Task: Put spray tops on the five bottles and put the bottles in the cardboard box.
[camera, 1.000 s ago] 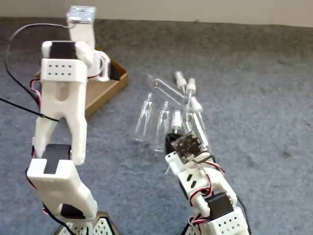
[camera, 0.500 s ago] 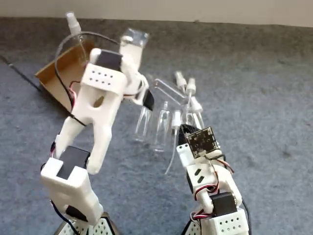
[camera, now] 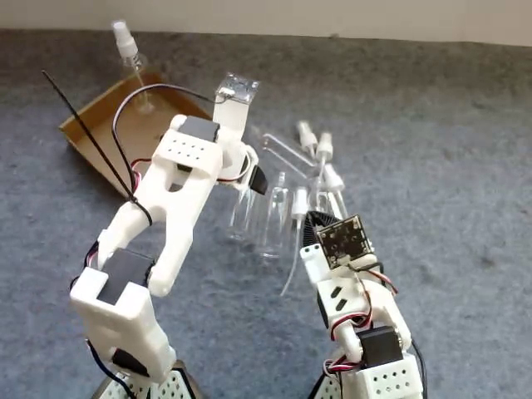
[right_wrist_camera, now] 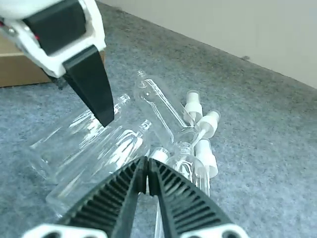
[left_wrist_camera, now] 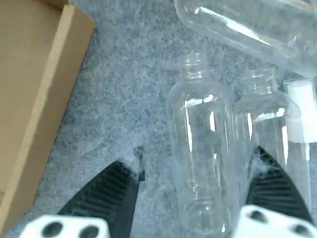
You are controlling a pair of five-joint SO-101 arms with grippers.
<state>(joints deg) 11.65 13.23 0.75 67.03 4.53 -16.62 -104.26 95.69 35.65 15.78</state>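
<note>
My left gripper (camera: pixel 248 179) hangs open over the clear bottles lying on the carpet. In the left wrist view its jaws (left_wrist_camera: pixel 195 191) straddle one capless bottle (left_wrist_camera: pixel 203 148), with a second bottle (left_wrist_camera: pixel 267 124) beside it and a third (left_wrist_camera: pixel 247 25) farther off. My right gripper (right_wrist_camera: pixel 147 174) is shut above the thin tube of a spray top (camera: pixel 299 204), whose white head (right_wrist_camera: pixel 159 154) shows just past the fingertips. One bottle with a spray top (camera: pixel 131 58) stands in the cardboard box (camera: pixel 100 137). Loose spray tops (camera: pixel 322 148) lie past the bottles.
The cardboard box (left_wrist_camera: pixel 29 89) sits at the far left on grey carpet, close beside the left gripper. A black cable (camera: pixel 91 141) arcs over the box. A pale wall edge runs along the far side.
My left arm swung from over the box to the lying bottles, leaving a capped bottle standing in the box. My right gripper shifted slightly to the right.
</note>
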